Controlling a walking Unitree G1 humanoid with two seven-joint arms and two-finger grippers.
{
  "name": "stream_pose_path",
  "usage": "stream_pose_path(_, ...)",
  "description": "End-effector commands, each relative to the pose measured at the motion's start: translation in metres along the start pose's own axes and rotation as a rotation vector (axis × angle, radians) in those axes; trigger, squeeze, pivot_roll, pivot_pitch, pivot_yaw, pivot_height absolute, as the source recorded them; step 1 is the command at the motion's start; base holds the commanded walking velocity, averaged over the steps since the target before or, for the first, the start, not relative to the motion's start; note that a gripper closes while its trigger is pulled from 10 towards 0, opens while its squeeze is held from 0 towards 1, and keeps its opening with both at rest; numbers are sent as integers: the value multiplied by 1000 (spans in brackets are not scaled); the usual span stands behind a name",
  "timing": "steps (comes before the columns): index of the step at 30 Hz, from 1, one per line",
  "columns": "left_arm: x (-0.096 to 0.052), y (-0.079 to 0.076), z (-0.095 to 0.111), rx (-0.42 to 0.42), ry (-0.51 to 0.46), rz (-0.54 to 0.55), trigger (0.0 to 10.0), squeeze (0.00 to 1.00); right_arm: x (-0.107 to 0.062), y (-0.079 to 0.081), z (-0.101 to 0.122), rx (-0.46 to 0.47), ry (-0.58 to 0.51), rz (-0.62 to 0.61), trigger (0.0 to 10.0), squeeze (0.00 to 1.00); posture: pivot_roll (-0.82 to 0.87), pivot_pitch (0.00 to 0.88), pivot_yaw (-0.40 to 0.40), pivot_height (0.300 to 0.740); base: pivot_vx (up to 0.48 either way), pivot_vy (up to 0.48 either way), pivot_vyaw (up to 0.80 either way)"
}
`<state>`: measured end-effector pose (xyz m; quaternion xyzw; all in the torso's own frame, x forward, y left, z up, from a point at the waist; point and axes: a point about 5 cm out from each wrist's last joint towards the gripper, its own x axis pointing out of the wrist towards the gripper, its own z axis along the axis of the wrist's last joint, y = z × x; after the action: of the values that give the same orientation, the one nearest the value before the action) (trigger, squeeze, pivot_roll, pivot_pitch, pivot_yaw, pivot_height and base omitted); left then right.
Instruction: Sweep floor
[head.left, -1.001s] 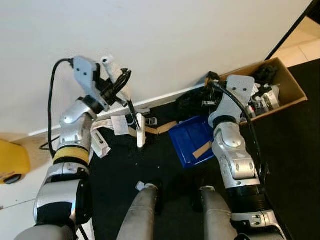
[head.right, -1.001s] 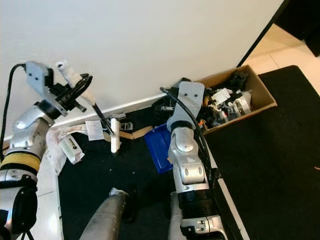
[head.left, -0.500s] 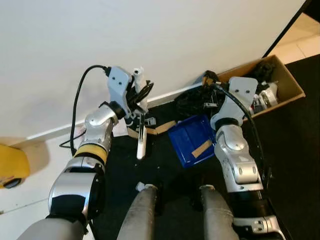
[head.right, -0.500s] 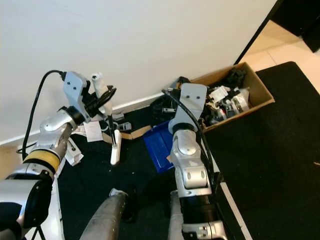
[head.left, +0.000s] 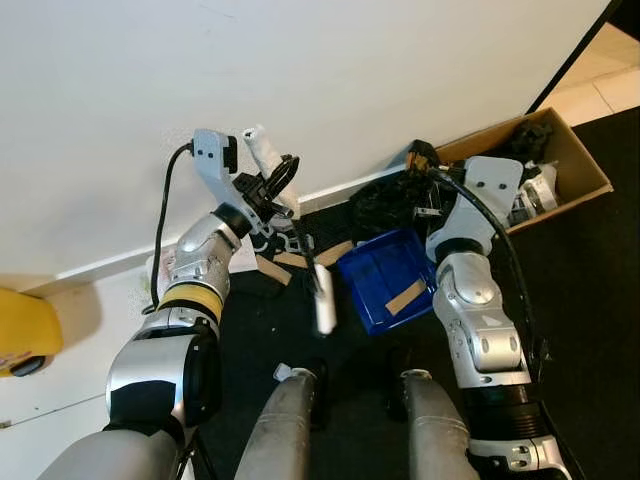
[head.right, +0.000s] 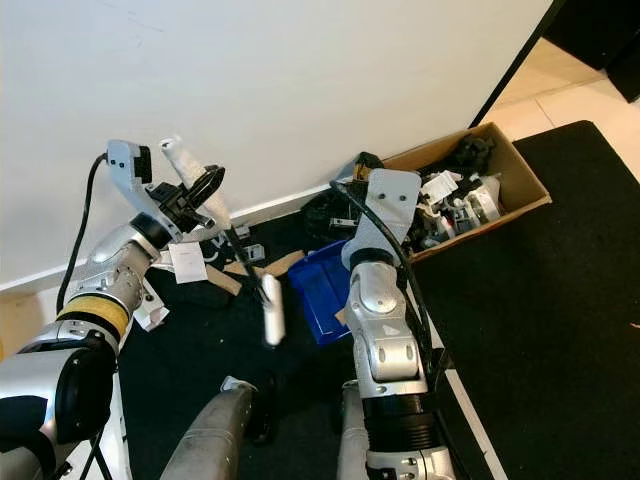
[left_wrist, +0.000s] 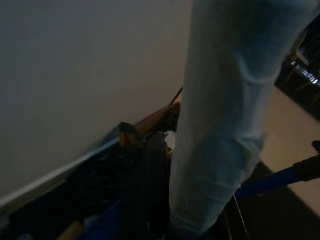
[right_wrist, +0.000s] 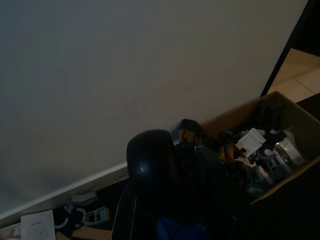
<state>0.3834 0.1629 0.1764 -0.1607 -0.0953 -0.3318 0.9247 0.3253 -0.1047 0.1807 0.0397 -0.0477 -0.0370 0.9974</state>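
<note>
just slim white-headed brush (head.left: 323, 298)

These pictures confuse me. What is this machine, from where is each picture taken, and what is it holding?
It is a humanoid robot standing on a black floor by a white wall. Two pictures come from its head, looking down at its own silver arms and legs; two dark ones come from wrist cameras. The left gripper grips the pale handle of a small brush, jaws shut on it, its head near a blue dustpan that the right gripper holds by its handle. Nearby lie wood scraps, papers and a cardboard box of clutter.
</note>
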Motion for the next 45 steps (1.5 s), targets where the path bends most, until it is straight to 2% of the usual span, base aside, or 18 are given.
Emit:
stream_pose_path(1, -1, -2, -5, -85, -14, -32, 10000, 0, -8, -3, -37, 6, 179, -15, 10000, 0, 76, 455, 40, 740, 0, 0, 0)
stream_pose_path(3, -3, 3, 6, -62, -35, -41, 10000, 0, -8, -2, -38, 7, 181, -14, 10000, 0, 92, 453, 42, 740, 0, 0, 0)
stream_pose_path(4, -10, 14, 34, 25, -74, -50, 10000, 0, -8, -2, -40, 9, 186, -12, 10000, 0, 106, 454, 42, 740, 0, 0, 0)
stream_pose_path(7, -14, 18, 44, 71, -83, -52, 10000, 0, -8, -2, -40, 10, 189, -11, 10000, 0, 108, 454, 42, 740, 0, 0, 0)
stream_pose_path(8, -24, 25, 59, 216, -63, -44, 10000, 0, -8, 0, -42, 13, 193, -6, 10000, 0, 116, 455, 39, 740, 0, 0, 0)
stream_pose_path(10, -24, 25, 59, 216, -63, -44, 10000, 0, -8, 0, -42, 13, 193, -6, 10000, 0, 116, 455, 39, 740, 0, 0, 0)
stream_pose_path(13, -34, 33, 70, 419, -13, 14, 10000, 0, -8, 3, -43, 15, 198, 4, 10000, 0, 116, 455, 32, 740, 0, 0, 0)
stream_pose_path(14, -34, 33, 70, 419, -13, 14, 10000, 0, -8, 3, -43, 15, 198, 4, 10000, 0, 116, 455, 32, 740, 0, 0, 0)
stream_pose_path(15, -37, 34, 69, 485, 8, 31, 10000, 0, -8, 4, -43, 15, 198, 8, 10000, 0, 118, 455, 27, 740, 0, 0, 0)
stream_pose_path(22, -38, 30, 43, 558, 107, 27, 10000, 0, -7, 4, -41, 11, 196, 15, 10000, 0, 98, 462, 19, 740, 0, 0, 0)
stream_pose_path(29, -35, 20, -8, 446, 242, 54, 10000, 0, -8, -1, -40, 2, 194, 6, 10000, 0, 72, 474, 19, 740, 0, 0, 0)
stream_pose_path(30, -32, 16, -18, 376, 240, 76, 10000, 0, -10, -2, -40, 0, 195, -1, 10000, 0, 62, 477, 23, 740, 0, 0, 0)
stream_pose_path(31, -32, 16, -18, 376, 240, 76, 10000, 0, -10, -2, -40, 0, 195, -1, 10000, 0, 62, 477, 23, 740, 0, 0, 0)
stream_pose_path(32, -28, 13, -24, 279, 204, 99, 10000, 0, -11, -3, -40, 0, 195, -7, 10000, 0, 57, 480, 30, 740, 0, 0, 0)
stream_pose_path(33, -28, 13, -24, 279, 204, 99, 10000, 0, -11, -3, -40, 0, 195, -7, 10000, 0, 57, 480, 30, 740, 0, 0, 0)
stream_pose_path(36, -20, 4, -33, 110, 164, 79, 10000, 0, -11, -5, -41, 0, 195, -17, 10000, 0, 57, 480, 30, 740, 0, 0, 0)
stream_pose_path(41, -16, -5, -41, 7, 152, 40, 10000, 0, -11, -6, -41, 2, 195, -22, 10000, 0, 60, 481, 41, 740, 0, 0, 0)
stream_pose_path(45, -8, -15, -48, -156, 103, 0, 10000, 0, -9, -4, -40, 7, 194, -23, 10000, 0, 69, 475, 40, 740, 0, 0, 0)
